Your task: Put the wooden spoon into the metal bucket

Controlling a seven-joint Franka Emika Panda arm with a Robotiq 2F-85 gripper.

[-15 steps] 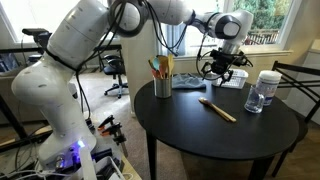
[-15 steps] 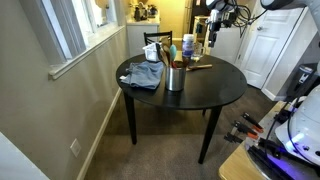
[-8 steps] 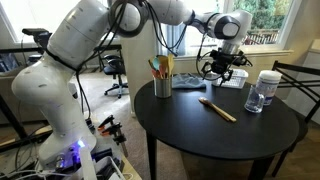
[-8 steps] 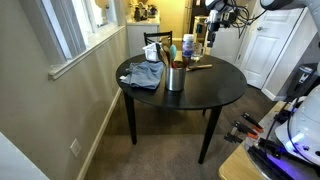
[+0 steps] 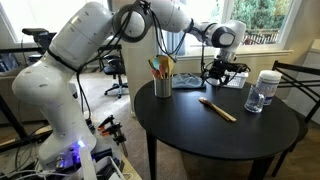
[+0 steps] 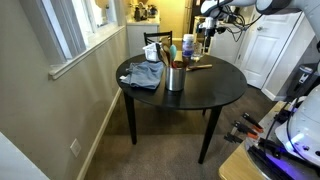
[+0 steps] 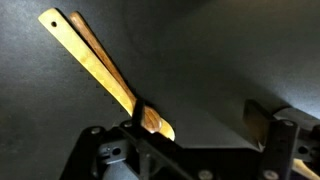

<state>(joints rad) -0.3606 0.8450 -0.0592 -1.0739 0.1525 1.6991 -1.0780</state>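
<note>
The wooden spoon (image 5: 217,109) lies flat on the round black table, also seen in an exterior view (image 6: 198,67). In the wrist view the spoon (image 7: 100,65) runs diagonally, and its bowl end lies beside the left finger. The metal bucket (image 5: 162,86) stands upright near the table's edge and holds short utensils with green and orange heads; it also shows in an exterior view (image 6: 176,78). My gripper (image 5: 221,73) hangs above the table beyond the spoon, also in an exterior view (image 6: 207,38). It is open and empty in the wrist view (image 7: 198,122).
A clear drinking glass stands near the spoon. A white basket (image 5: 232,81) sits behind the gripper. A grey cloth (image 6: 145,75) lies on the table beside the bucket. A chair stands at the table (image 5: 215,135).
The arm has shifted slightly, with the gripper a little lower and nearer the spoon. The spoon and the bucket have not moved.
</note>
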